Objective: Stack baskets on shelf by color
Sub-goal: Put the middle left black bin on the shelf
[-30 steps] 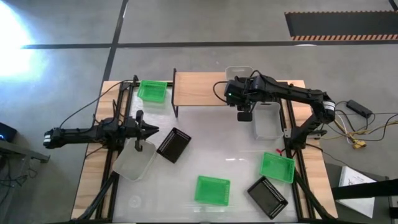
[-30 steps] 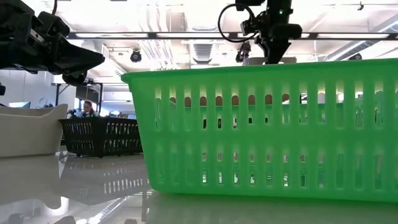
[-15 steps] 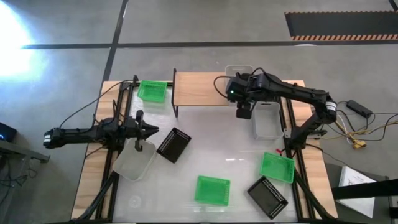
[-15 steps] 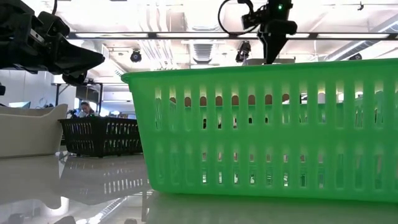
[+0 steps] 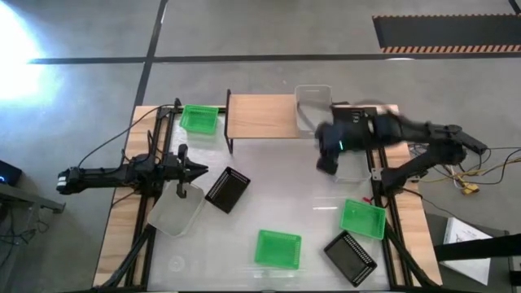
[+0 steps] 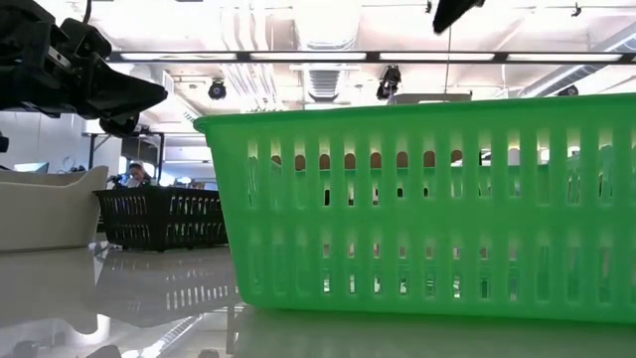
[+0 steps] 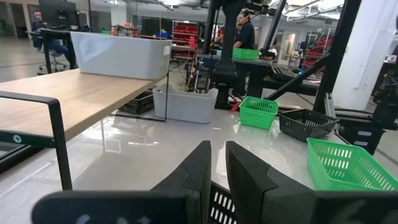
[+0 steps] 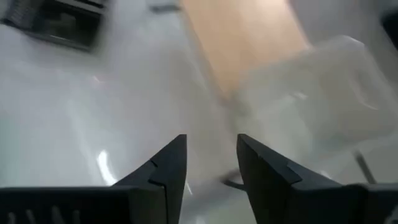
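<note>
Two white baskets (image 5: 313, 104) by the shelf (image 5: 262, 115) — right fingers (image 8: 210, 163) apart, empty; left fingers (image 7: 217, 165) nearly together.

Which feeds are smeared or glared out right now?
High view: the right arm is motion-blurred, and floor glare burns out the far left corner. Right wrist view: smeared throughout, the white basket and the shelf soft. Low view: ceiling lights blown out behind the green basket. Left wrist view: sharp.
</note>
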Action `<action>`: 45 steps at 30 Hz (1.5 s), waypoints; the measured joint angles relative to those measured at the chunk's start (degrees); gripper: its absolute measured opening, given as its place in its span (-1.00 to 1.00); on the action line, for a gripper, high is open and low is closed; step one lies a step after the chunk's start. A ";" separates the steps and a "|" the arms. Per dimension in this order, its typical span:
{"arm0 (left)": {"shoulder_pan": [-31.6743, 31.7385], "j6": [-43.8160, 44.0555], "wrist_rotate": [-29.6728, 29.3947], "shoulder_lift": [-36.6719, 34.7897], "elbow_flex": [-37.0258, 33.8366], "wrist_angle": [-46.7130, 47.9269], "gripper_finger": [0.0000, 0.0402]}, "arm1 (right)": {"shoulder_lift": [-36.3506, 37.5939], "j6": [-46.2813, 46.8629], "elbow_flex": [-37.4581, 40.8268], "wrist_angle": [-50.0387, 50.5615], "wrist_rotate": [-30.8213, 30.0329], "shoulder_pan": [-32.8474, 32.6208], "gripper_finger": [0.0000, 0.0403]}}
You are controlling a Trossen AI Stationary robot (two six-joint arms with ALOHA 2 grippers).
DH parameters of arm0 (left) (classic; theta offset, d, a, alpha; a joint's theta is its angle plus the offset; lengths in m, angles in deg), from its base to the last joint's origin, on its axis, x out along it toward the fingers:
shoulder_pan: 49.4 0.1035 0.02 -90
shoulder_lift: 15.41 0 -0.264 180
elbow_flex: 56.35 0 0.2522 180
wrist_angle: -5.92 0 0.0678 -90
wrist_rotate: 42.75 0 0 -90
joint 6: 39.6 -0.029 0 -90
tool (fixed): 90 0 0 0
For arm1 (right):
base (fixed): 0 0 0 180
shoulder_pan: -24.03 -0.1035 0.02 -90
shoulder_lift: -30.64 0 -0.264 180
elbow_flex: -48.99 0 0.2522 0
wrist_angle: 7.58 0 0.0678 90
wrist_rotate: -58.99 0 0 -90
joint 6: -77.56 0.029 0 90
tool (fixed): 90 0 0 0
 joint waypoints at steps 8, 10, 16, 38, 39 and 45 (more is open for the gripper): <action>-0.01 -0.01 -0.01 0.00 0.00 -0.01 -0.84 | 1.78 10.49 22.17 -29.33 -10.36 -27.47 -0.47; 0.00 -0.01 -0.01 0.00 0.00 -0.01 -0.84 | -0.23 10.51 27.17 -39.70 -11.24 -32.74 -0.49; -0.02 -0.04 0.00 -0.02 0.00 -0.02 -0.84 | -9.17 9.41 34.76 -60.58 -11.26 -42.31 -0.55; -0.37 0.20 1.70 3.20 0.62 -34.51 -0.84 | -23.04 24.26 24.97 -38.55 -14.76 -51.02 -0.80; -0.72 -0.20 2.31 4.62 1.47 -34.34 -0.84 | -23.04 24.37 25.61 -38.61 -15.49 -51.13 -0.80; -3.28 -1.92 1.37 21.54 9.51 -33.94 -0.84 | -23.04 27.11 29.43 -39.06 -19.07 -51.24 -0.81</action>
